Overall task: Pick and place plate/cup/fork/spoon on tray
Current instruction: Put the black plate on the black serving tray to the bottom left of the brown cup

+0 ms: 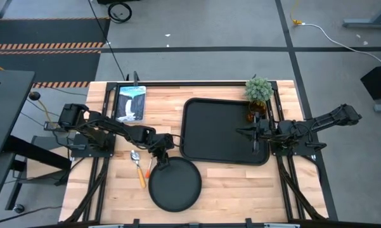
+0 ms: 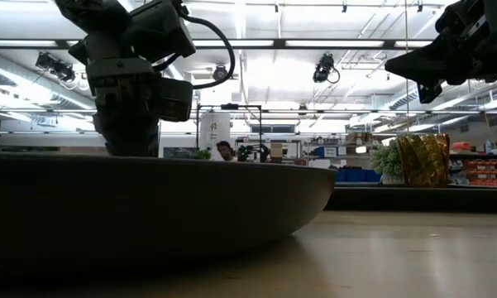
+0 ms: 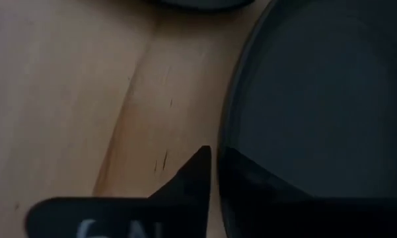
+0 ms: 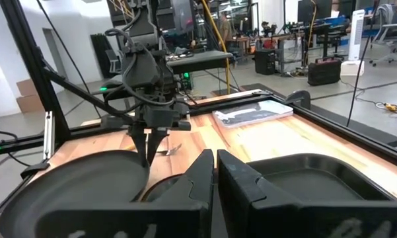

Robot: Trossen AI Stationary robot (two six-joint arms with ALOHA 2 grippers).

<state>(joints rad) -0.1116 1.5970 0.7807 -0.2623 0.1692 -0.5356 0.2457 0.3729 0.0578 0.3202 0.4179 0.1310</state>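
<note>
- My left gripper (image 1: 160, 156) sits at the plate's (image 1: 175, 185) far rim, one finger (image 3: 191, 182) outside the rim on bare wood, the other over the plate's inner surface; the fingers straddle the rim, and I cannot tell whether they already pinch it
- The plate lies flat near the table's (image 1: 234, 190) front edge, left of centre; open wood runs from its right side to the front right corner
- The tray (image 1: 225, 131) lies on the table's right half, its left edge just beyond and right of the plate's far rim, a narrow strip of wood between them; its floor is bare
- The spoon (image 1: 137, 166) and the fork (image 1: 149, 168) lie side by side on the wood just left of the plate, handles pointing toward the front edge, close to my left gripper
- My right gripper (image 1: 256, 134) hangs over the tray's right edge, fingers (image 4: 232, 177) pressed together with nothing between them
- A small potted plant (image 1: 258, 90) stands at the tray's far right corner
- A flat package (image 1: 130, 102) lies near the table's far left corner
- I cannot pick out the cup in any view
- In the low view the plate's wall fills the foreground, with the left arm directly above it
</note>
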